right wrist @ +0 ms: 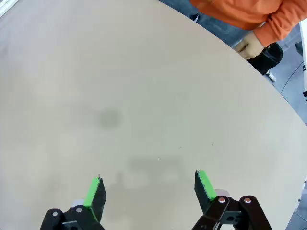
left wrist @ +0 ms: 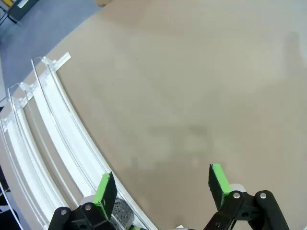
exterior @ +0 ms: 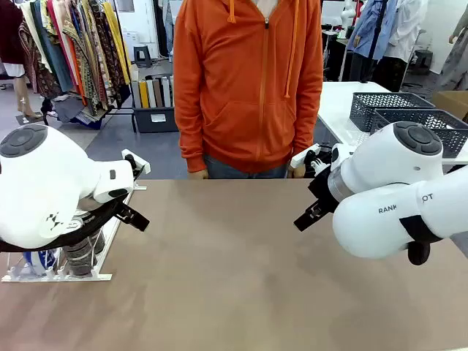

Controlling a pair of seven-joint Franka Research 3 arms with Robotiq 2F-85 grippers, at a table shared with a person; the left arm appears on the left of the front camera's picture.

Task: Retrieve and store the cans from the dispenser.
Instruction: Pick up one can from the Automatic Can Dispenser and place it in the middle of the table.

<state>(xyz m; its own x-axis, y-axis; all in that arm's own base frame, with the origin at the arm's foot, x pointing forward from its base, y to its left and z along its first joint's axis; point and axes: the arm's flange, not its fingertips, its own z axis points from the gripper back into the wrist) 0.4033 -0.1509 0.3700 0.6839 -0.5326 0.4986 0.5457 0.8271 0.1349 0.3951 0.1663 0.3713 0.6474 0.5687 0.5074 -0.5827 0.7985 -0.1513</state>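
Observation:
The dispenser [exterior: 73, 278] lies at the table's left edge, largely covered by my left arm. At its near end a dark can [exterior: 79, 256] and a blue can [exterior: 35, 259] peek out under the arm. In the left wrist view the white rails of the dispenser [left wrist: 53, 120] curve along the left, and a silver can top [left wrist: 120, 212] shows just beside the left finger. My left gripper [left wrist: 162, 184] hangs open above bare table next to the rails. My right gripper [right wrist: 149, 189] is open too, low over the right half of the table, holding nothing.
A person in an orange hoodie [exterior: 248, 88] stands at the far edge, one hand [right wrist: 249, 45] resting by the table rim. Dark grey mesh baskets [exterior: 398, 108] sit on a white table at the back right. The brown tabletop [exterior: 234, 278] stretches between the arms.

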